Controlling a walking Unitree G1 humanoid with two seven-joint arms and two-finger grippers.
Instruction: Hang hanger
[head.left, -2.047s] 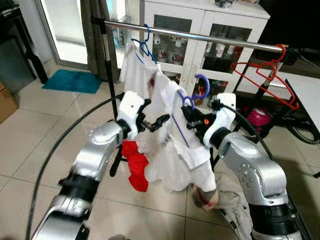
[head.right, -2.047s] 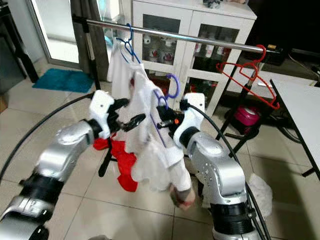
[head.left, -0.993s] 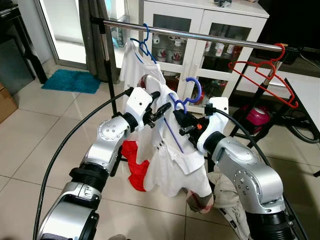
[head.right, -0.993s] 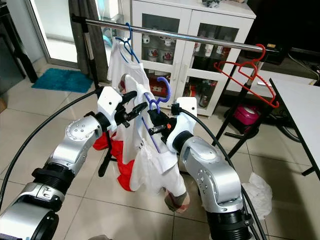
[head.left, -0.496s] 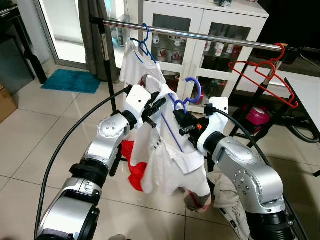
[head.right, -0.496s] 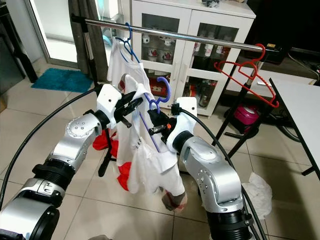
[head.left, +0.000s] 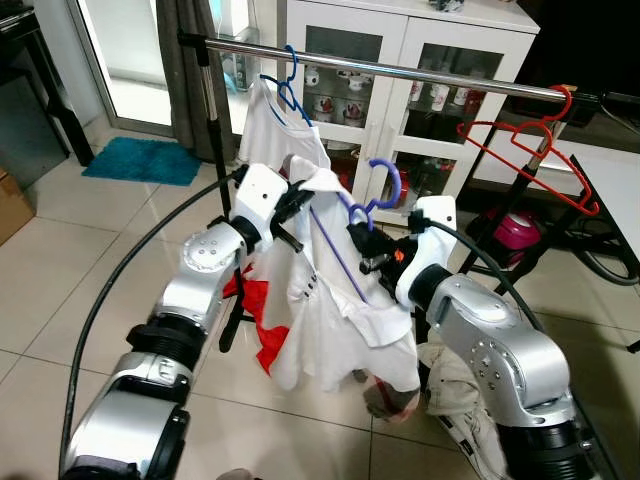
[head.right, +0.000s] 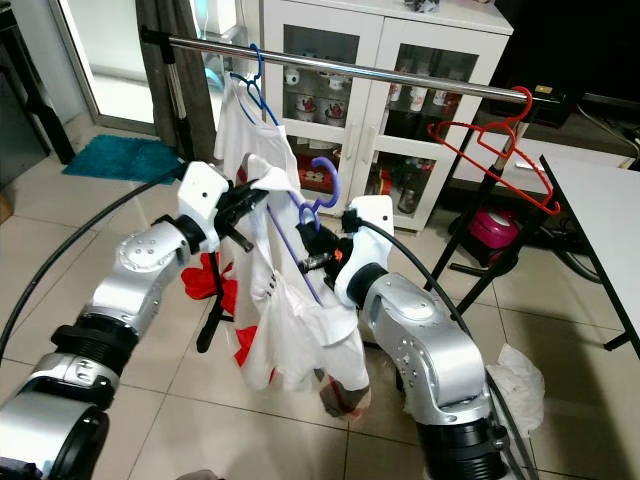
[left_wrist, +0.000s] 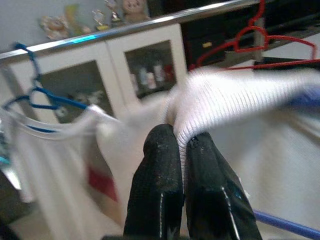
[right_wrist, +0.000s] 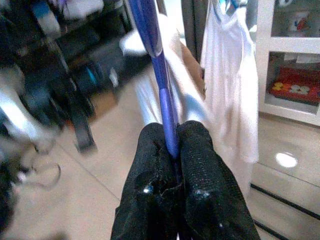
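A purple hanger (head.left: 385, 185) carrying a white shirt (head.left: 340, 320) hangs in front of me, below the metal rail (head.left: 430, 72). My right gripper (head.left: 366, 240) is shut on the hanger's purple bar (right_wrist: 148, 40), just under the hook. My left gripper (head.left: 290, 203) is shut on the shirt's ribbed shoulder edge (left_wrist: 235, 90) and holds it out to the left. A blue hanger (head.left: 289, 95) with a white top hangs on the rail's left part. A red hanger (head.left: 530, 150) hangs at the rail's right end.
A white glass-door cabinet (head.left: 400, 45) stands behind the rail. A red cloth (head.left: 262, 320) hangs low by the rack's pole. Clothes (head.left: 455, 385) lie on the floor at right, beside a white table (head.left: 610, 190). A black cable (head.left: 110, 290) loops at left.
The hanger and shirt stayed at about the same height below the rail. My left gripper then shifted left with the shirt's shoulder, spreading the cloth. The right gripper has barely moved since.
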